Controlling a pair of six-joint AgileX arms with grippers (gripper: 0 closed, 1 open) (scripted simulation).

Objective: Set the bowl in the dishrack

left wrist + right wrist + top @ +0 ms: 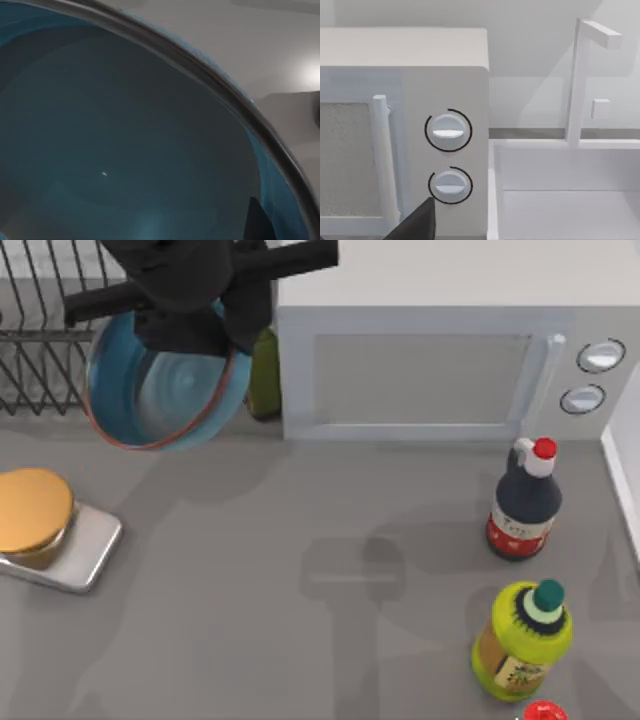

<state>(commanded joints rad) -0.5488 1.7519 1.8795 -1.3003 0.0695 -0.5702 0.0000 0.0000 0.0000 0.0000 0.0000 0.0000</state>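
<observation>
One bowl (165, 390), glossy blue-teal inside with a thin reddish-brown rim, is seen tilted and lifted at the back left of the table (300, 590), its rim overlapping the right edge of the black wire dishrack (40, 350) and lying just beside the microwave (440, 350). The left pincer (185, 315) is placed over its far rim, its fingers closed on that rim, holding the bowl up. The bowl is judged stiff, slippery and breakable, best held by the rim, since its wide wall offers no other purchase.
</observation>
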